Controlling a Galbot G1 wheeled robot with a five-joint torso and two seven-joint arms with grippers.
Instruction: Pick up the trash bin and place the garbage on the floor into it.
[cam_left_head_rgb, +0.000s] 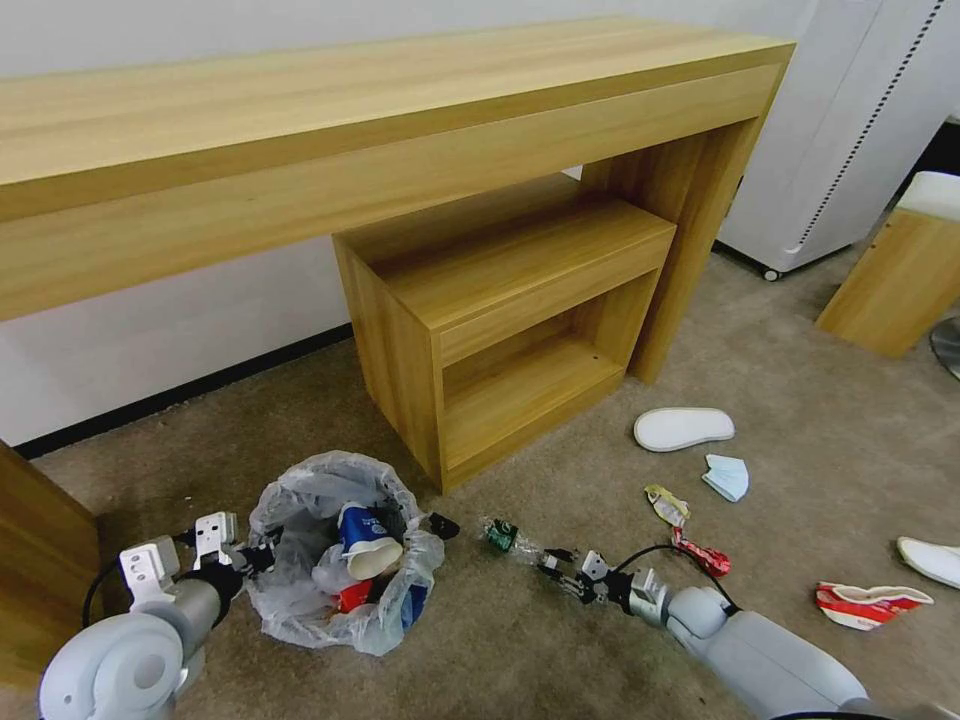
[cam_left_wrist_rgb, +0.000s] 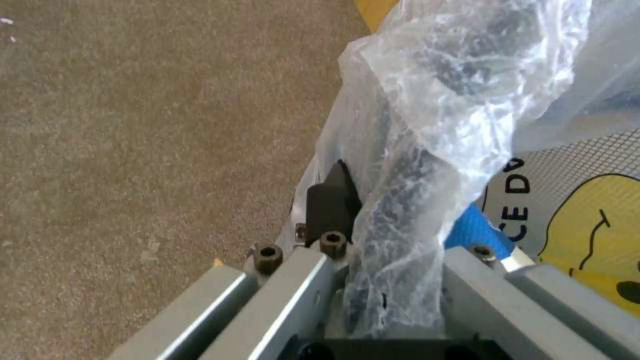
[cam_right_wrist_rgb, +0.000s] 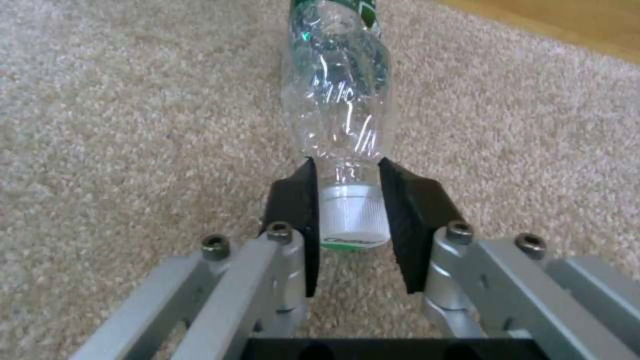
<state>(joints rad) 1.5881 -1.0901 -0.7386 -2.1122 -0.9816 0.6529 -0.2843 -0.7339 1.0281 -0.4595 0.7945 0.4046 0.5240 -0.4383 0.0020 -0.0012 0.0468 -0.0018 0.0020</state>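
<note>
The bin (cam_left_head_rgb: 340, 560) stands on the floor (cam_left_head_rgb: 520, 640) before the table (cam_left_head_rgb: 300, 130), left of the shelf unit (cam_left_head_rgb: 510, 320) under it. A cup (cam_left_head_rgb: 365, 545) lies in the bin. The left tool (cam_left_head_rgb: 262, 558) is at the bin's left rim. Right of the bin lies a bottle (cam_left_head_rgb: 510, 540), its cap between the pads of the right tool (cam_left_head_rgb: 562, 572). Farther right lie a slipper (cam_left_head_rgb: 683, 428), a mask (cam_left_head_rgb: 727, 476), wrappers (cam_left_head_rgb: 690, 530) and a bowl (cam_left_head_rgb: 868, 604)

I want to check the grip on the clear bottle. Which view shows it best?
The right wrist view: the bottle lies on the carpet, its white cap between the right gripper pads. The head view shows it small and distant. The left wrist view shows the bin's bag.
</note>
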